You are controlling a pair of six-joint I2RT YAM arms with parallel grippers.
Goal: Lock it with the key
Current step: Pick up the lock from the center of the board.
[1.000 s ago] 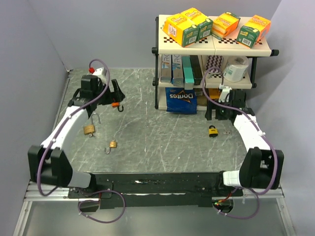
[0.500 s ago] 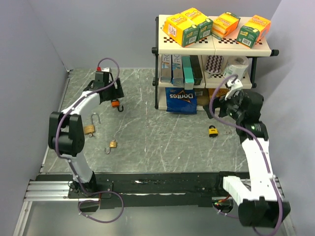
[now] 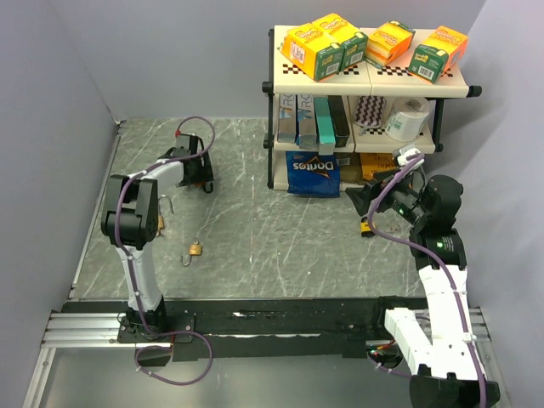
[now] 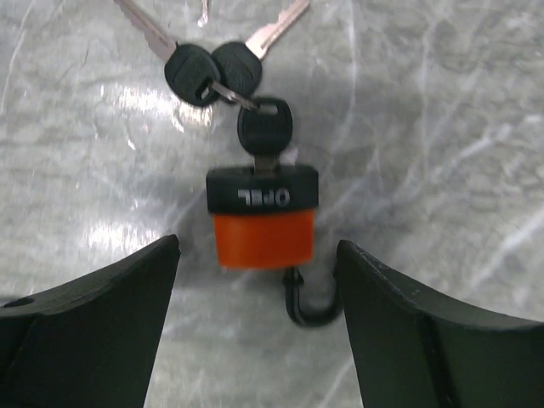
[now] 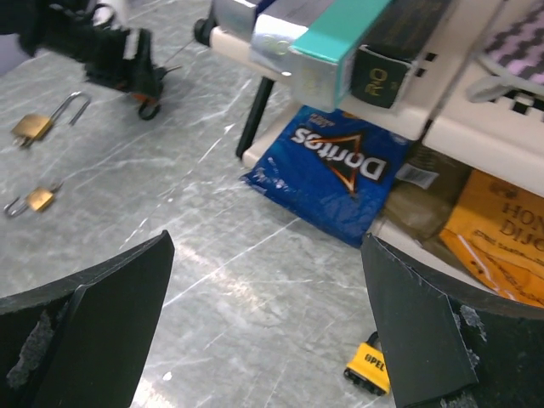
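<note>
A cream three-tier shelf rack with black posts (image 3: 442, 85) is seen at the far right of the grey marbled tabletop (image 3: 255, 221). Four yellow-and-green cartons (image 3: 316, 53) are carried on its top tier. On the tier below, upright boxes, among them a teal box (image 3: 325, 119), are stood beside one white paper roll (image 3: 408, 119). One blue Doritos bag (image 3: 312, 172) and an orange packet (image 5: 497, 229) are kept on the bottom tier.

The orange-and-black padlock (image 4: 262, 225) is laid flat on the tabletop, directly between the fingers of the left gripper (image 4: 257, 251), which is spread wide on either side and touches nothing. A black-headed key (image 4: 264, 132) is seated in the padlock, with two more keys (image 4: 191, 75) on the same ring, so three are counted. The shackle is shown as a loose hook.

Four padlocks are counted: this one, a larger brass padlock (image 5: 32, 126), a smaller brass padlock (image 3: 195, 249), and a yellow-and-black padlock (image 5: 368, 367) just beside the right gripper (image 5: 265, 240), which is fully spread and empty.
</note>
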